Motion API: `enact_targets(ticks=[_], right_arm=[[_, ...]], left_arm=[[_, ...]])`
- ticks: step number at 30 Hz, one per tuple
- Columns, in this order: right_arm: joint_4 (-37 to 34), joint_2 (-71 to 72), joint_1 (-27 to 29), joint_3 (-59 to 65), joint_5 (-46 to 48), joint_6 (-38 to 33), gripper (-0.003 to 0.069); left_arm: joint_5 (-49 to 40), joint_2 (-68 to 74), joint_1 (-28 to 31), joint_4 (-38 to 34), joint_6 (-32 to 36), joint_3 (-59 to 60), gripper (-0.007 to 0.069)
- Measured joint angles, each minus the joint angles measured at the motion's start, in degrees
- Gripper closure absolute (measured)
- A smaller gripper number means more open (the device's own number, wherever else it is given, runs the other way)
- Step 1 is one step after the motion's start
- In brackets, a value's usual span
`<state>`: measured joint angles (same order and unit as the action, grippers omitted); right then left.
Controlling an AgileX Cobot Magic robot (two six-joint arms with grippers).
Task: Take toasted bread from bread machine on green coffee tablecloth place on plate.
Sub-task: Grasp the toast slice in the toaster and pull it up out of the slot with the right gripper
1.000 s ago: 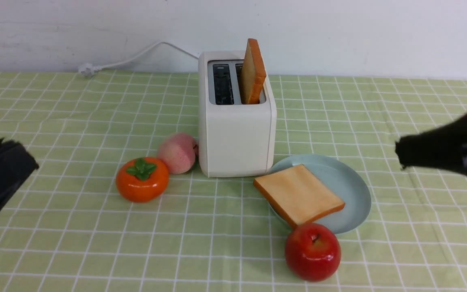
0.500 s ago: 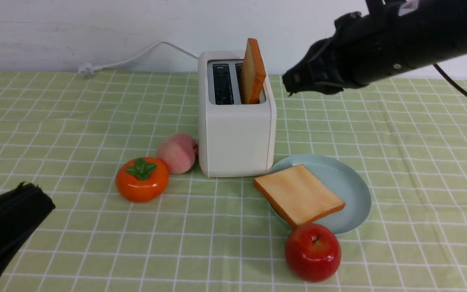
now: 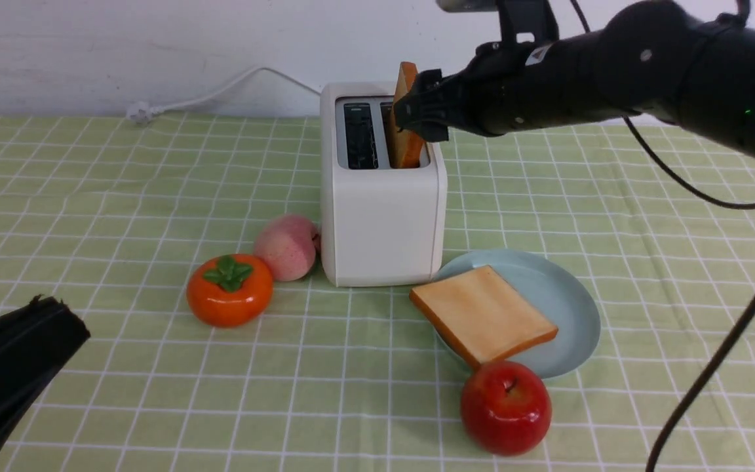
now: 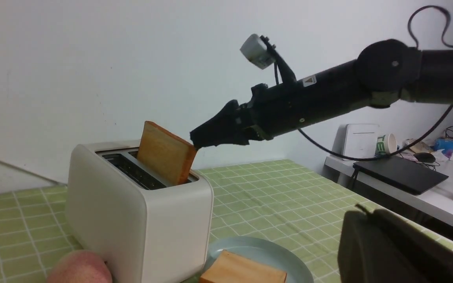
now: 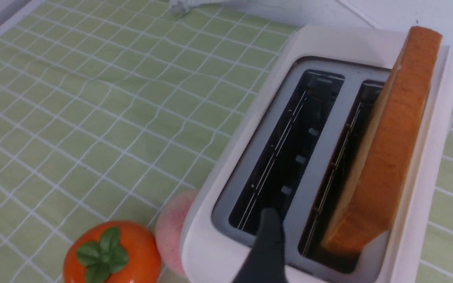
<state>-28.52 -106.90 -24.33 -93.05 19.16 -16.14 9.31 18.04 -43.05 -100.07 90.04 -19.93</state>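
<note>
The toasted bread (image 3: 404, 149) left to fetch stands upright in the bread machine (image 3: 383, 223), in the slot on the robot's right. The other slice (image 3: 482, 314) already lies on the plate (image 3: 567, 295). Within the last second the right gripper (image 3: 410, 113) has swung in from the right and spread its fingers (image 5: 269, 243) either side of that upright slice (not yet pinching it). Closing and lifting looks next. The left gripper (image 3: 63, 321) is held high over the green coffee tablecloth (image 3: 122, 367), fingers pressed together.
</note>
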Motion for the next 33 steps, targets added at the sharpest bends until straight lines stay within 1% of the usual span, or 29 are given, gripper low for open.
enact_targets(ticks=[1,4,8,10,11,12,13,14,15,17,18,19,27,31,33], right_arm=[[-0.17,-1.46,0.0,-0.57,-1.18,0.0,-0.0003],[-0.27,-3.91,0.0,-1.77,-2.61,0.02,-0.0001],[-0.27,-6.38,0.0,-2.49,-4.44,0.02,0.0082],[-0.32,-6.9,0.0,-2.57,-5.64,0.13,0.0199],[-0.29,-6.9,0.0,-2.56,-5.75,0.13,0.0209],[-0.4,-6.9,0.0,-2.7,-6.52,0.13,0.0288],[-0.44,-6.9,0.0,-2.76,-6.78,0.13,0.0338],[-0.44,-6.9,0.0,-2.82,-6.84,0.13,0.0338],[-0.58,-6.9,-0.05,-2.86,-6.96,0.13,0.0409],[-0.8,-6.9,-0.29,-2.86,-6.96,0.18,0.0512],[-0.85,-6.9,-0.31,-2.86,-7.03,0.18,0.0528],[-0.85,-6.9,-0.31,-2.86,-7.08,0.18,0.0543],[-1.11,-6.68,-0.31,-3.0,-7.62,0.23,0.0543],[-1.7,-4.58,-0.31,-3.0,-7.49,0.23,0.0543],[-2.43,-1.04,-0.31,-3.0,-7.0,0.23,0.0543]], left_arm=[[0.0,0.0,0.0,0.0,0.0,0.0,0.0638],[0.0,0.0,0.0,0.0,0.0,0.0,0.0638],[0.0,0.0,0.0,0.0,0.0,0.0,0.0638],[0.0,0.0,0.0,0.0,0.0,0.0,0.0636],[0.0,0.0,0.0,0.0,0.0,0.0,0.0636],[0.0,0.0,0.0,0.0,0.0,0.0,0.0636],[0.0,0.0,0.0,0.0,0.0,0.0,0.0636],[0.0,0.0,0.0,0.0,0.0,0.0,0.0636],[0.0,0.0,0.0,0.0,0.0,0.0,0.0636],[0.0,0.0,0.0,0.0,0.0,0.04,0.0636],[0.0,0.0,0.0,0.0,0.0,0.04,0.0636],[0.0,0.0,0.0,0.0,0.0,0.04,0.0636],[0.0,0.0,0.0,0.0,0.0,0.04,0.063],[0.0,0.0,0.0,0.0,0.0,0.04,0.0627],[0.0,0.0,0.0,0.0,0.0,0.04,0.0627]])
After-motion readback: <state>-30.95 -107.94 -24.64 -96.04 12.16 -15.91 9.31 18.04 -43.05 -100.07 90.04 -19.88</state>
